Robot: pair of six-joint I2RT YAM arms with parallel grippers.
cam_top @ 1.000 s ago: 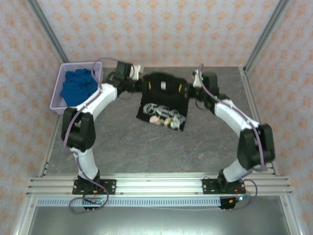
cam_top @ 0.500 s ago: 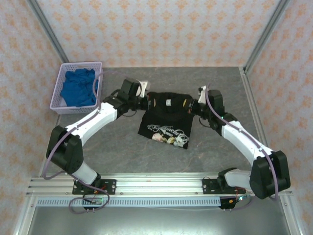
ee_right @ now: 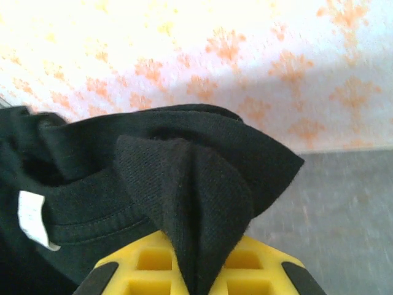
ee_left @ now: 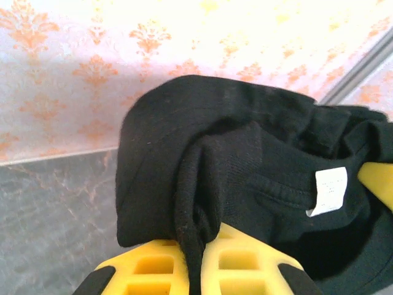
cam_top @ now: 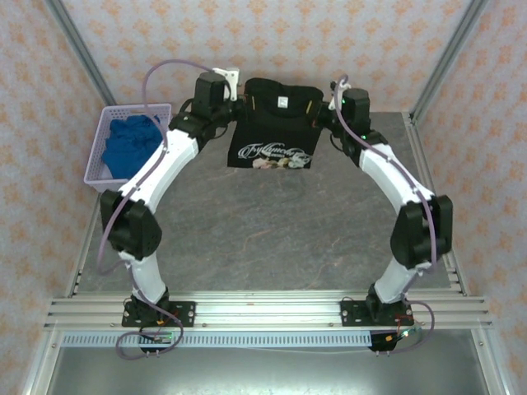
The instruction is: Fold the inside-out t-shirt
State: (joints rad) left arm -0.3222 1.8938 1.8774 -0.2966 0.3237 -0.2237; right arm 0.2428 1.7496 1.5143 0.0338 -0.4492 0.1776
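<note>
The black t-shirt [cam_top: 274,123] hangs lifted near the back wall, its white printed graphic facing the camera and a small white neck tag [cam_top: 282,102] near the top. My left gripper [cam_top: 239,105] is shut on its left shoulder and my right gripper [cam_top: 324,107] is shut on its right shoulder. In the left wrist view the black t-shirt [ee_left: 245,172] is bunched and pinched between the yellow fingers [ee_left: 245,264], with the neck tag [ee_left: 328,190] at the right. In the right wrist view a fold of the t-shirt [ee_right: 184,196] sits between the yellow fingers [ee_right: 258,267].
A lavender basket [cam_top: 99,169] holding a bright blue cloth [cam_top: 129,144] stands at the table's back left, beside the left arm. The grey table [cam_top: 272,239] lies below the hanging shirt. Patterned walls and metal frame posts close in the back and sides.
Both grippers have lifted the shirt up and toward the back wall; half a second ago it lay lower, nearer the table's middle. It now hangs more spread between them.
</note>
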